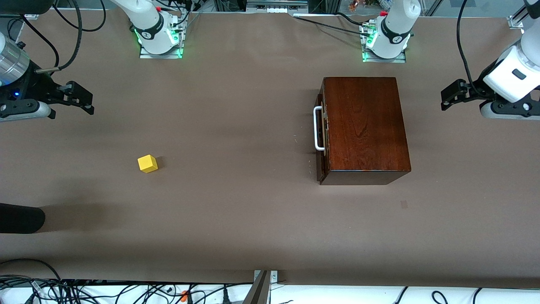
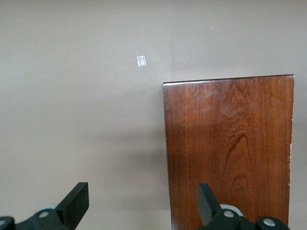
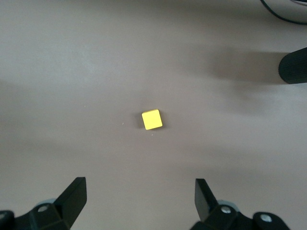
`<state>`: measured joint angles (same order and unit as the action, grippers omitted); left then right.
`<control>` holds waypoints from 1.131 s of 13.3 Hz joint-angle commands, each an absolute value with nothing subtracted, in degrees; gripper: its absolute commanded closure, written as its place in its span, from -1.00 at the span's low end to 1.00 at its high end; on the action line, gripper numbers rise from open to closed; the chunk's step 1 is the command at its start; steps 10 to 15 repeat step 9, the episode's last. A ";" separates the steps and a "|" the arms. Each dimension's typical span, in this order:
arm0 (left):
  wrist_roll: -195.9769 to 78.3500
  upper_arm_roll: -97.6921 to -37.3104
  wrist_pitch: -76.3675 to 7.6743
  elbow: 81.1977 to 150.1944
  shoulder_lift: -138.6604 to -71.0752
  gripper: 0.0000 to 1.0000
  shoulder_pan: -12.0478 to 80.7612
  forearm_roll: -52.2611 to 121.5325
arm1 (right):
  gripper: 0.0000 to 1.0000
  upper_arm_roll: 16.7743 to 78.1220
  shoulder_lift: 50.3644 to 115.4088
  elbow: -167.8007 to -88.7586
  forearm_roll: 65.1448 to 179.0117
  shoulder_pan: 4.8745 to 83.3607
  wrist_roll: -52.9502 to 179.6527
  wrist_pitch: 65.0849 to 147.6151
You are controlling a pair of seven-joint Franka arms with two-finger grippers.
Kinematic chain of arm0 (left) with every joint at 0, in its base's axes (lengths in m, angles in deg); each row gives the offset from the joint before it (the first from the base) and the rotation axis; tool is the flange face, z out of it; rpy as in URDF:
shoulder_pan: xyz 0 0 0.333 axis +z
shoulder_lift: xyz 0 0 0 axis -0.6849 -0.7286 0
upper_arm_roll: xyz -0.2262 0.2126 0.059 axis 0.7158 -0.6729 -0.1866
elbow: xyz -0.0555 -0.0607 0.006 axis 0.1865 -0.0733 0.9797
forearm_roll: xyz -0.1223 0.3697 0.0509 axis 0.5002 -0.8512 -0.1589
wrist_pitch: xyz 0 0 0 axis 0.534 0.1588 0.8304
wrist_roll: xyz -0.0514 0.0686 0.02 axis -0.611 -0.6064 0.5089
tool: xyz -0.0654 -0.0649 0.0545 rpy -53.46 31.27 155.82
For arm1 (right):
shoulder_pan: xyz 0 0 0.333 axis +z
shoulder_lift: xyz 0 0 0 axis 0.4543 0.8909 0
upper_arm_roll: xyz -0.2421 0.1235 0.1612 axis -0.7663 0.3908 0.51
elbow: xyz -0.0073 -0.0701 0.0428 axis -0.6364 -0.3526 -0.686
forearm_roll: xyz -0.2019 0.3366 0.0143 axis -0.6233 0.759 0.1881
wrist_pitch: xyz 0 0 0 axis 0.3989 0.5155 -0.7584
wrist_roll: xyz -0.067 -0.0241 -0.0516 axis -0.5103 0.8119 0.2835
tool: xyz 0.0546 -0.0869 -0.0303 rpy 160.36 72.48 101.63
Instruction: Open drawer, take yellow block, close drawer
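The glossy dark mahogany box [image 1: 365,126] stands on the table toward the left arm's end. Its drawer [image 1: 322,139] is pushed in, and the white loop handle [image 1: 319,128] faces the right arm's end. The yellow block [image 1: 147,163] lies on the bare table toward the right arm's end, outside the box; it also shows in the right wrist view [image 3: 152,120]. My right gripper [image 1: 80,99] hangs open and empty over the table's right-arm end [image 3: 139,199]. My left gripper [image 1: 453,95] hangs open and empty over the table beside the box [image 2: 142,203]. The box top shows in the left wrist view [image 2: 230,153].
A black cylindrical object [image 1: 21,218] reaches in at the right arm's end, nearer to the front camera than the block; it also shows in the right wrist view [image 3: 293,65]. A small tape patch [image 1: 404,204] lies near the box. Cables [image 1: 84,291] run along the front edge.
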<state>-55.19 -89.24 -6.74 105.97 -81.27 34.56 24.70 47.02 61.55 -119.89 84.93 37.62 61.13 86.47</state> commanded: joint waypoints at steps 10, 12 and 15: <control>-54.03 -89.17 -7.89 107.30 -79.69 -1.00 33.91 25.29 | -1.00 47.10 61.97 -118.55 84.88 37.48 60.87 85.30; -54.03 -89.17 -7.89 107.30 -79.69 -1.00 33.91 25.29 | -1.00 47.10 61.97 -118.55 84.88 37.48 60.87 85.30; -54.03 -89.17 -7.89 107.30 -79.69 -1.00 33.91 25.29 | -1.00 47.10 61.97 -118.55 84.88 37.48 60.87 85.30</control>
